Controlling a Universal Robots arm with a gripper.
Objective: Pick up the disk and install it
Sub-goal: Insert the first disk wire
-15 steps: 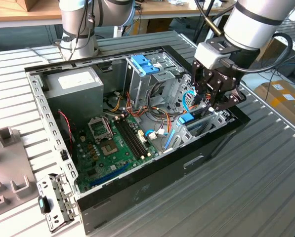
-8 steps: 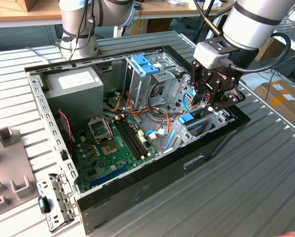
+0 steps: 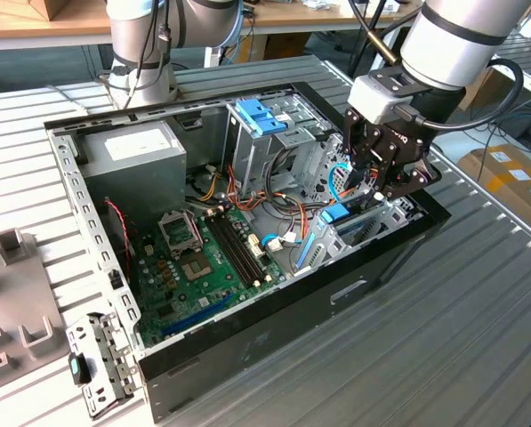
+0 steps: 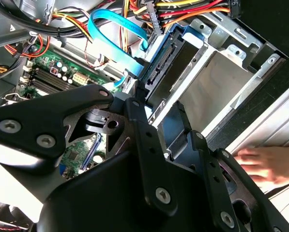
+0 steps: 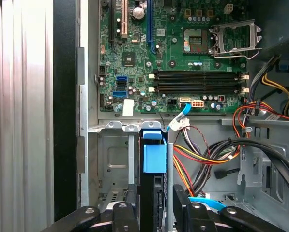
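In the exterior view my gripper reaches down into the drive bay at the open computer case's corner on that view's right. The disk stands on edge in that bay, capped by a blue plastic bracket. In the first wrist view my gripper has one black finger on each side of the disk, not shut on it. The second wrist view shows the disk's black connector edge with its blue rim, inside the metal bay, just past my fingers.
The green motherboard covers the case floor, with a grey power supply behind it. Bundled cables run beside the bay. A person's hand rests outside the case wall. Loose brackets lie on the table.
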